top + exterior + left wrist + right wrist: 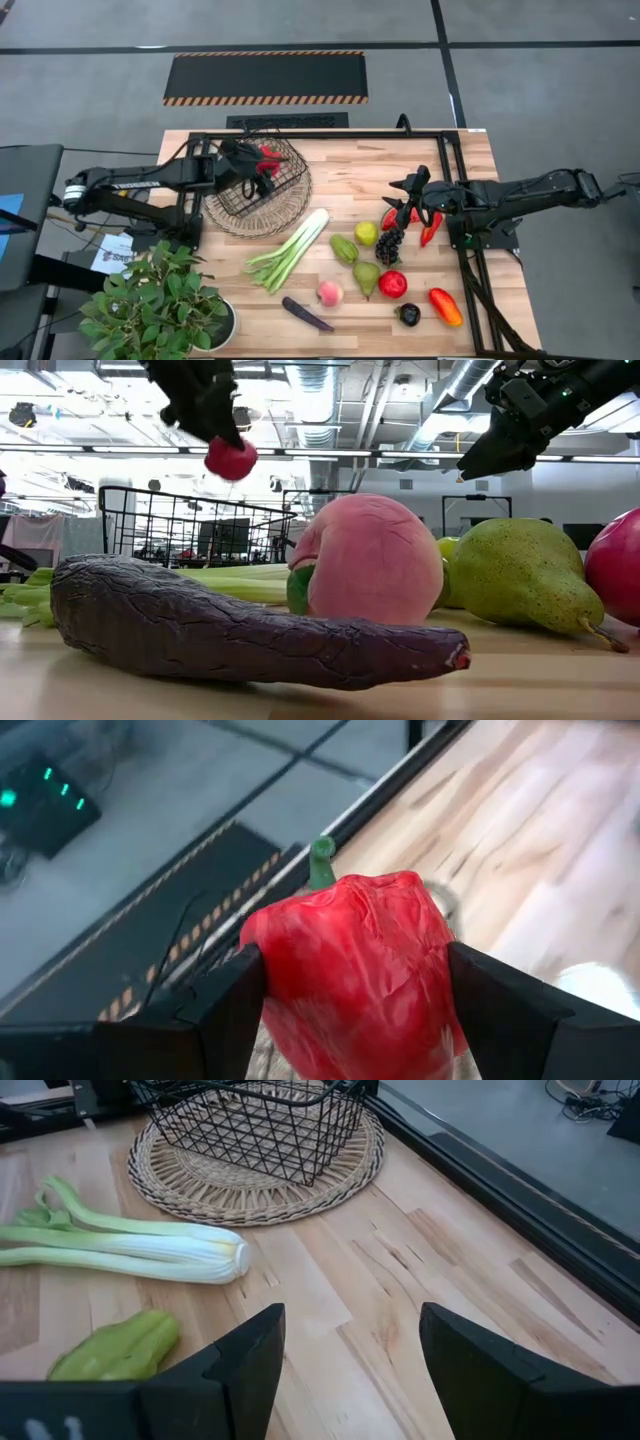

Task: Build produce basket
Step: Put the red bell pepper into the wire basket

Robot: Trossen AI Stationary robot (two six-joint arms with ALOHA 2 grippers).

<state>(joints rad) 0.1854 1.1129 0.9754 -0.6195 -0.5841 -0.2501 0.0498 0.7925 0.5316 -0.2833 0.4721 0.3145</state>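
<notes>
A: Where is the left hand (262, 160), and what does it carry?

B: Above the basket (272, 190), clamped on a red pepper (355, 975); in the left wrist view its fingers (225, 1010) press both sides of the pepper, green stem upward.

A: And the basket itself?

B: On a round woven mat (330, 1175) on the counter (360, 165), its bottom bare in the right wrist view.

A: The right hand (412, 196)?

B: Well to the right of the basket, raised over the counter, fingers (250, 1360) spread apart and holding nothing.

A: The other produce?

B: The celery (290, 250) lies just beside the mat. Farther from the basket lie a peach (368, 560), pear (515, 575), grapes (388, 244), chilli (431, 228) and aubergine (240, 625).
</notes>
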